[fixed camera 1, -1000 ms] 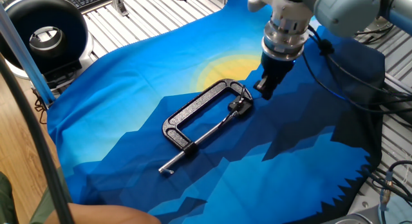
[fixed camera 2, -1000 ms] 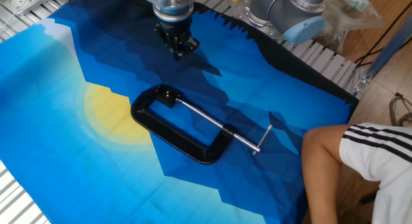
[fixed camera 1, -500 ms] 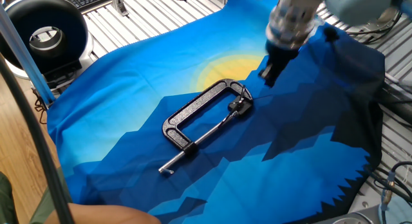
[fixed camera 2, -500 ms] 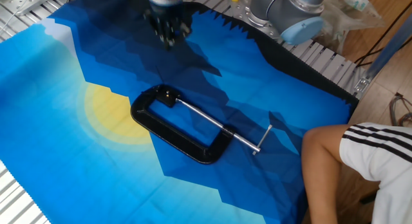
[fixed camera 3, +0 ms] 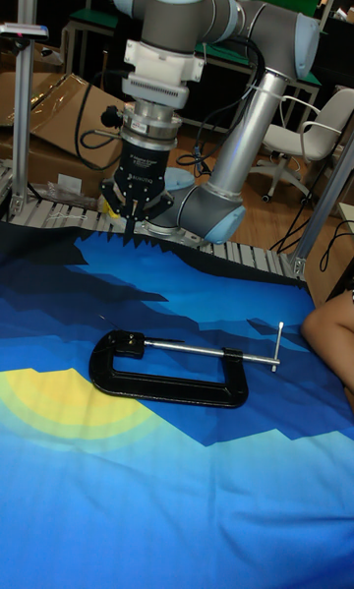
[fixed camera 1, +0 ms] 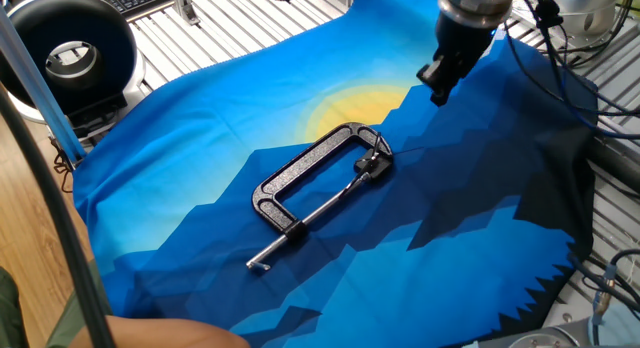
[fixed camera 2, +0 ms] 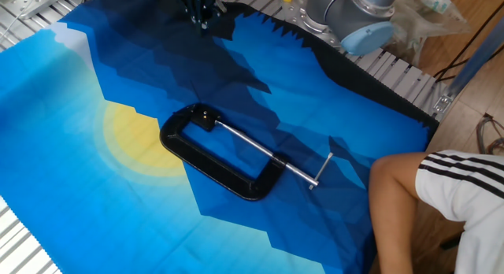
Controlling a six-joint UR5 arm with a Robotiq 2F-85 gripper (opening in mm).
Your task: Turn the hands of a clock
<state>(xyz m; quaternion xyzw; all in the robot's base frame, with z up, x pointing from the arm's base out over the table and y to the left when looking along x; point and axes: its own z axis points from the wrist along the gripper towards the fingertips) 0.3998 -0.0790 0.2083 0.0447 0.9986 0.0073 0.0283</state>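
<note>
Below the jaws a smooth printed cloth covers the table, matt with soft creases. On it lies a black clamp, cast metal with a dull sheen; its long screw is bright polished metal. The gripper is black and matt, under a ribbed silvery metal collar.
</note>
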